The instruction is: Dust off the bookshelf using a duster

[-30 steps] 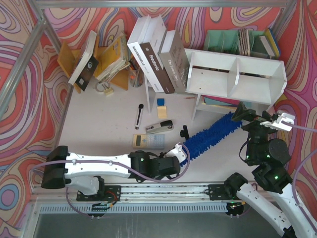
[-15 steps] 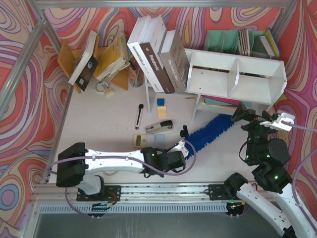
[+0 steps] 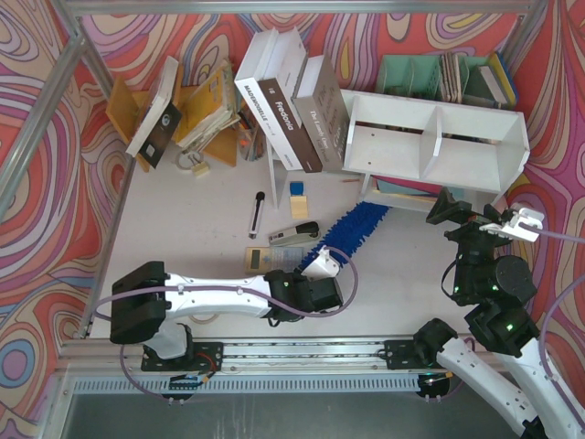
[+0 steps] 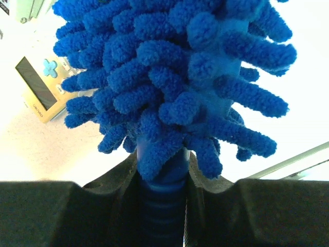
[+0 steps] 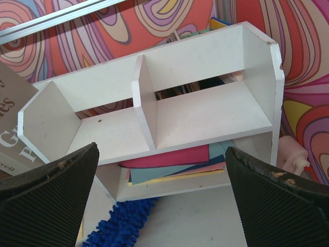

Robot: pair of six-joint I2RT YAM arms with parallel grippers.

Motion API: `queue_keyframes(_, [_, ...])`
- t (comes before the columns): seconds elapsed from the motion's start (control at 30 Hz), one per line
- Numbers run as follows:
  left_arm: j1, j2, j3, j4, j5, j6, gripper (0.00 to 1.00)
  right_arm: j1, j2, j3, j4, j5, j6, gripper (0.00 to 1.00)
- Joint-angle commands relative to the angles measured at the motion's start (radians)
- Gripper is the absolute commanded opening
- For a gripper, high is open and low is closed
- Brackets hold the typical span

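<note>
The white bookshelf [image 3: 439,137] stands at the back right, and both its compartments [image 5: 205,113] show bare. The blue duster [image 3: 352,229] slants from my left gripper [image 3: 320,270] up to the shelf's lower left corner. In the left wrist view the jaws of my left gripper [image 4: 162,170] are shut on the ribbed blue handle, with the fluffy head [image 4: 169,77] filling the view. My right gripper [image 3: 475,219] hovers in front of the shelf's right half. It [image 5: 162,190] is open and holds nothing, and the duster tip [image 5: 121,224] lies below the shelf's left side.
Large books [image 3: 292,101] lean against the shelf's left end. Behind it stands a teal file organiser [image 3: 439,78], and an orange book rack [image 3: 183,110] is at the back left. A stapler [image 3: 292,233], a calculator [image 3: 272,261] and a pen [image 3: 258,215] lie near the duster. Coloured papers [image 5: 195,159] sit under the shelf.
My left arm has swung the duster head to the left, away from the right gripper and over to the shelf's lower left corner. The right arm has not moved.
</note>
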Motion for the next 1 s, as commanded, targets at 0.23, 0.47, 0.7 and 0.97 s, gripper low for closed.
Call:
queue_keyframes(0.23, [0.006, 0.007, 0.051, 0.056, -0.044, 0.019, 0.00, -0.004, -0.011, -0.003, 0.024, 0.012, -0.007, 0.99])
queue_keyframes(0.47, [0.006, 0.107, 0.189, 0.134, 0.046, 0.163, 0.00, -0.004, -0.007, -0.002, 0.025, 0.016, -0.011, 0.99])
queue_keyframes(0.7, [0.005, 0.231, 0.355, 0.161, 0.139, 0.272, 0.00, -0.004, -0.005, -0.004, 0.029, 0.016, -0.012, 0.99])
queue_keyframes(0.97, [0.001, 0.270, 0.364, 0.153, 0.205, 0.297, 0.00, -0.004, -0.007, -0.004, 0.029, 0.018, -0.014, 0.99])
